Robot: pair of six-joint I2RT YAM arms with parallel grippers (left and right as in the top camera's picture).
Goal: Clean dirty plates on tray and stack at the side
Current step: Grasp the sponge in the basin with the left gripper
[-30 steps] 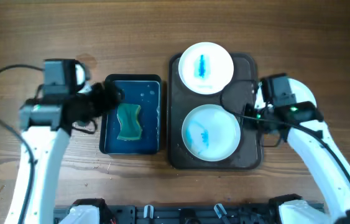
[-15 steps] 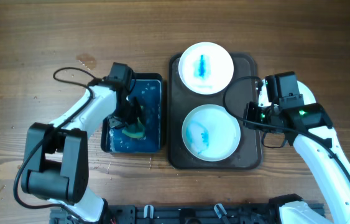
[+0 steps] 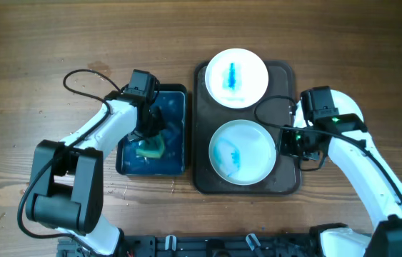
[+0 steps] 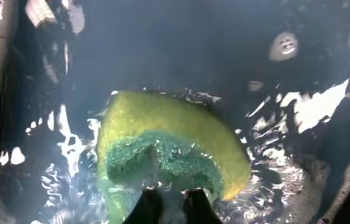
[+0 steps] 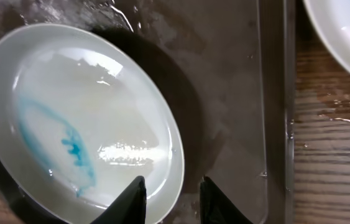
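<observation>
White and blue-smeared, wet: near plate [image 3: 241,151] on the tray [image 3: 283,75], likely stiff, slick, perhaps breakable; best taken at the rim. Astride that rim, right gripper [image 5: 171,193] parted narrowly, not yet clamped. Left of the tray, soft sponge [image 4: 162,143] pinched by left gripper [image 4: 170,205] in the water basin [image 3: 176,100].

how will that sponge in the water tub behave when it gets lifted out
Probably soft: the sponge looks buckled where the left gripper pinches it. Likely heavy for its size and dripping, since it sits soaking in the blue tub. Its wet surface may slip a little in the fingers.
</observation>
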